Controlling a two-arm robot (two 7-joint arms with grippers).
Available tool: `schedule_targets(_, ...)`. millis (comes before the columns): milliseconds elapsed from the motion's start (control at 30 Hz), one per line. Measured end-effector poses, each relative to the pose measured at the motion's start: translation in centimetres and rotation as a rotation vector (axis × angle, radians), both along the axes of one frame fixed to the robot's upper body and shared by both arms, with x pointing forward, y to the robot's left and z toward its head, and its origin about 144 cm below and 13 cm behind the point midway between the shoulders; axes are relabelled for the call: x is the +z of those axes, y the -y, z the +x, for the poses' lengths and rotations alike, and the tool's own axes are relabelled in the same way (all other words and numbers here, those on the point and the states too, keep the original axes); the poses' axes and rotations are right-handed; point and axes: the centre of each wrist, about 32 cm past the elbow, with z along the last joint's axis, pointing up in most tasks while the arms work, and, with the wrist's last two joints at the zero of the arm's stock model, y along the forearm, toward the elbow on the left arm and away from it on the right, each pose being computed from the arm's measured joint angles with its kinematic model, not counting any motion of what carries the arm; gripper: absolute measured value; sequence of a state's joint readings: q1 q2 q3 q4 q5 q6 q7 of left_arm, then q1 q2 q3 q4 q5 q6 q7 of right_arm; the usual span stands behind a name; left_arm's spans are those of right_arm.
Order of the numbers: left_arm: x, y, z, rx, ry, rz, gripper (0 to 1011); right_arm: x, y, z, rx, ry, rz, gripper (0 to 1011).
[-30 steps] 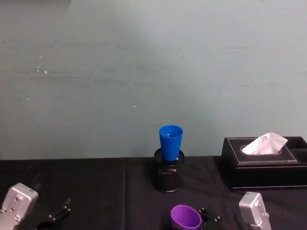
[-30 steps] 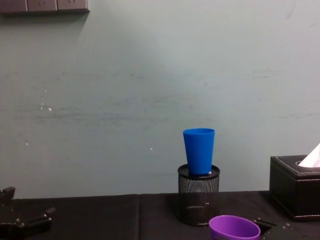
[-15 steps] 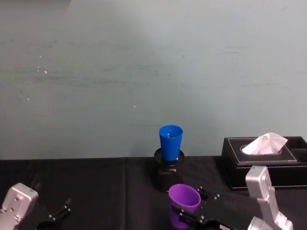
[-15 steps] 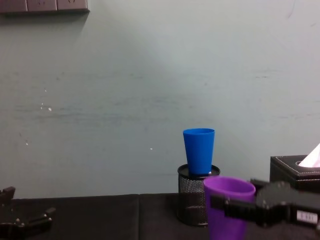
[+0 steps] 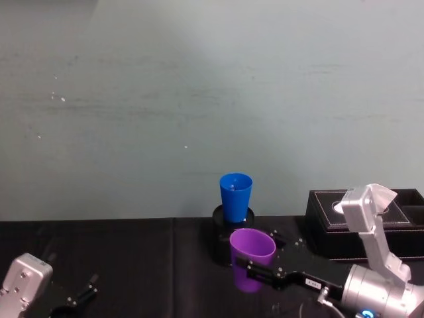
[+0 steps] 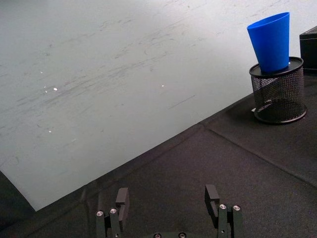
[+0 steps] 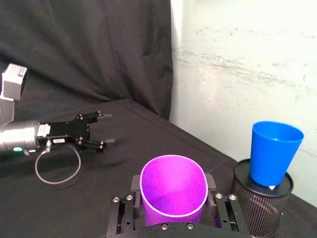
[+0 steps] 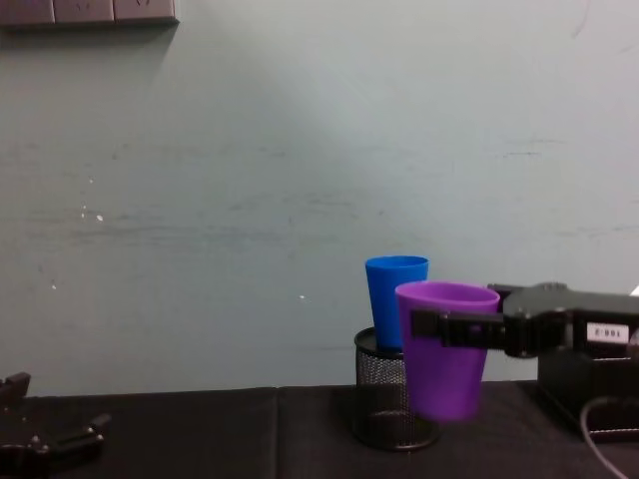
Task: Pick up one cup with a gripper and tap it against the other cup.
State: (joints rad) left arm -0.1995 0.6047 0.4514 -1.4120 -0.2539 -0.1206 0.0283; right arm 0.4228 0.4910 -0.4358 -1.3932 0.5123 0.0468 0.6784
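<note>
While the right gripper [image 5: 260,257] clamps the purple cup [image 8: 444,349] aloft, the blue cup [image 8: 389,299] stands near, ahead of its fingertips.
Ease forward gently, lest it topple; left gripper [image 6: 168,201] idles, fingers apart.

Place: a robot test bench in a lab, dressed like an office desk.
Robot: 2 silver arms with black grippers. The left gripper [image 6: 167,194] holds its fingers spread above bare cloth, and the right gripper [image 7: 172,196] has its fingers clamped on a purple cup [image 8: 444,349].
Table: a black cloth [image 6: 198,163] lies under the fingers of both grippers.
Desk items: a black mesh pen holder [image 6: 277,96] stands just beyond the right fingers. A black stitched tissue box [image 5: 324,228] sits to their right.
Wall: a pale, scuffed wall [image 8: 250,150] rises well beyond the fingers, with grey wall plates [image 8: 90,10] high above the left fingers.
Backdrop: a black curtain [image 7: 89,49] hangs past the left fingers.
</note>
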Motion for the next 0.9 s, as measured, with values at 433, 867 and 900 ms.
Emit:
schedule_targets(433,0.0,0.0,0.0,0.0,0.0,0.0,1000,1.7,0.3,0.3,0.015,0.009,-0.025,732)
schedule_targets(867,0.0,0.0,0.0,0.0,0.0,0.0,1000,1.8,0.3,0.3,0.017,0.01,-0.041,732)
schedule_targets(900,0.0,0.0,0.0,0.0,0.0,0.0,1000,1.8,0.3,0.3,0.017,0.01,-0.04,732)
